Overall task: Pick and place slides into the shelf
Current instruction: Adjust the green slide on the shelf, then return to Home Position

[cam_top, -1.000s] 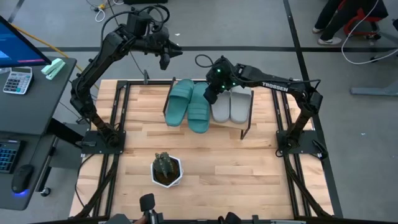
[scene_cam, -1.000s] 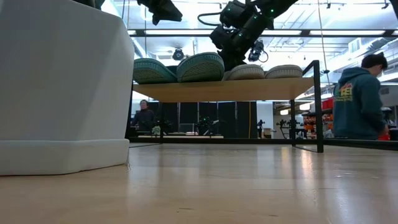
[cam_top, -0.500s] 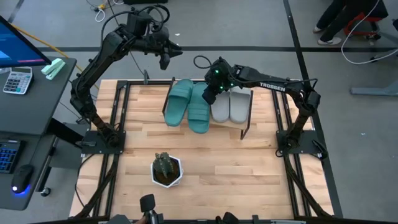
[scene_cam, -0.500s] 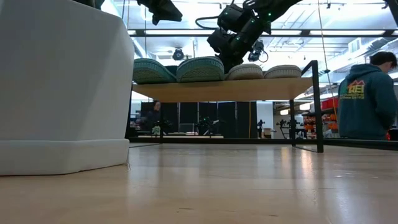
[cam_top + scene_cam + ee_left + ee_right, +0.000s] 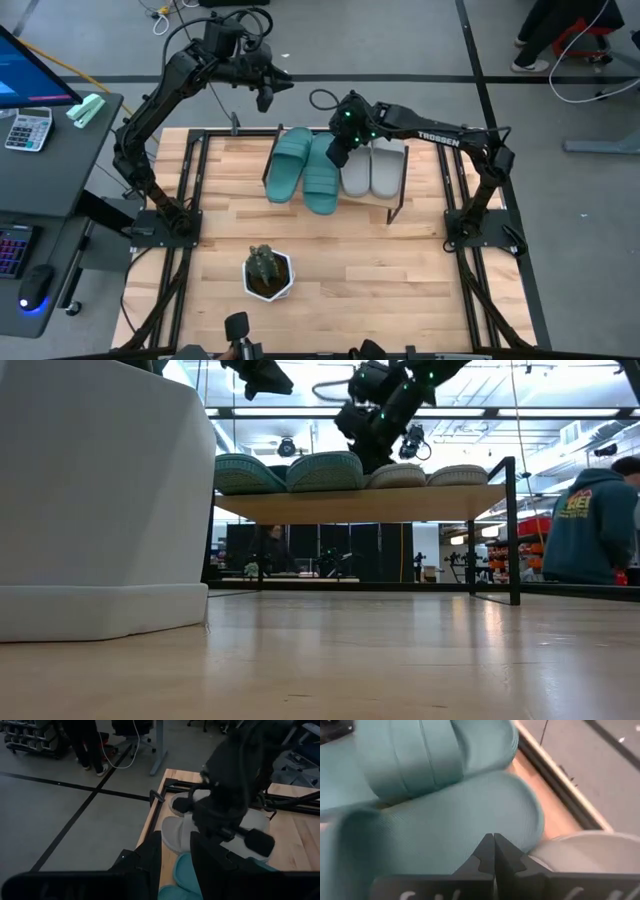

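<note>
Above teal slide [image 5: 445,835], right pincer [image 5: 493,851] closed.

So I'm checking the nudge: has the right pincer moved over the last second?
Yes, slightly: the shut right pincer has edged leftward along the shelf, away from its right post.

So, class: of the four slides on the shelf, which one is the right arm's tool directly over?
The inner teal slide, the one lying beside the grey pair. The right tool, shut, sits above its far end; the outer teal slide is clear of it.
</note>
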